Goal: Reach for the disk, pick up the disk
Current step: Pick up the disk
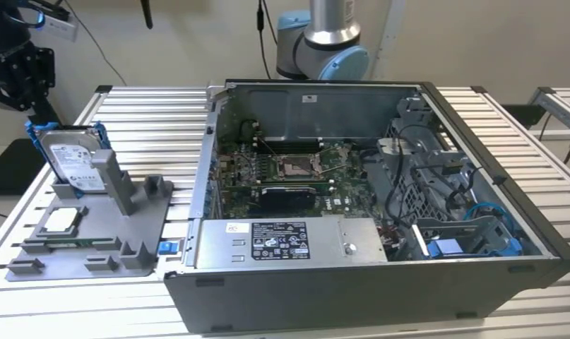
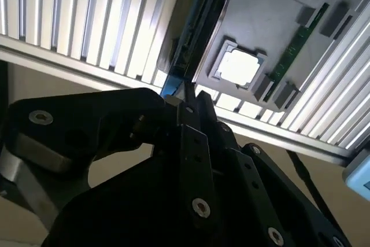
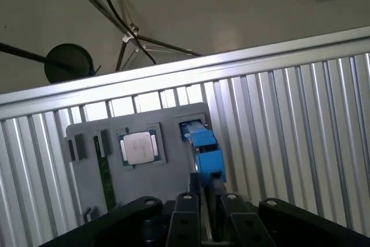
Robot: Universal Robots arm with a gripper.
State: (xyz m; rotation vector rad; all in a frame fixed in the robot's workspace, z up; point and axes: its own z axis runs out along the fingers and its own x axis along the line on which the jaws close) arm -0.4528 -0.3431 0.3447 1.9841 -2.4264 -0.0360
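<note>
Standing upright in grey holder point(image 1: 134, 226) on desk point(image 1: 143, 116): disk point(image 1: 73, 166), blue frame, white label, print illegible; close beneath gripper point(image 3: 206, 184), whose opening cannot be told.

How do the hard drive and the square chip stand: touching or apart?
Apart. In the first wrist view a strip of bare grey holder shows between the hard drive and the chip.
</note>
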